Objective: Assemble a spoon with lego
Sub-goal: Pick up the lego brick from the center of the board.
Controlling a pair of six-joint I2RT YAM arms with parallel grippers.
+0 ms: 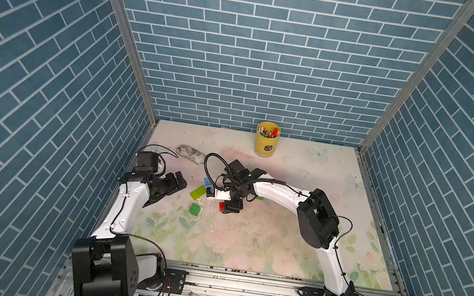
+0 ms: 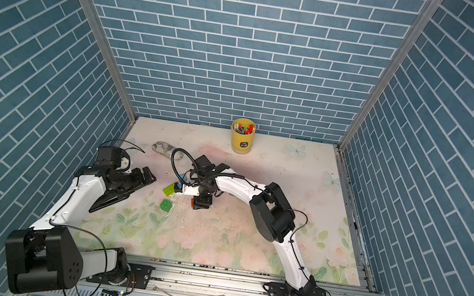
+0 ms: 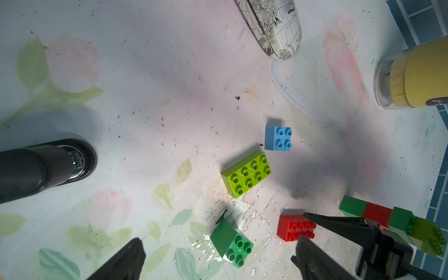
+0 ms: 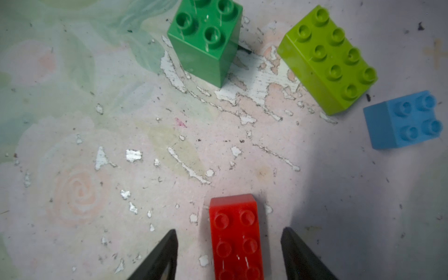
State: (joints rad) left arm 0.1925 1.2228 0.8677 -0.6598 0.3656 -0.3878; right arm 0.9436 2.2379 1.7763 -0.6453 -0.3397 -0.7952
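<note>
1. In both top views the right gripper [image 1: 231, 209] is low over the table at the red brick [image 1: 222, 207]. The left gripper [image 1: 179, 178] hangs well apart from that brick, past the loose lime brick [image 1: 198, 192] and dark green brick [image 1: 195, 210], with its jaws spread wide and empty.
2. In the left wrist view the part-built spoon [image 3: 377, 212] (a green, red, green and lime row so far) lies on the table just beyond the red brick, on the side away from the lime brick. The light-blue brick [image 3: 278, 138] sits farther from the red brick than the lime one does, and is unjoined.
3. In the right wrist view the fingers [image 4: 167, 254] straddle the red brick's long sides with a clear gap on each side, so nothing is grasped yet.
4. The step in hand, as I judge it, is picking up the red brick for the spoon. The next move calls for a square pinch on its long sides and a lift, then lining up the studs at the spoon and pressing down, probably with the left gripper steadying the spoon
</note>
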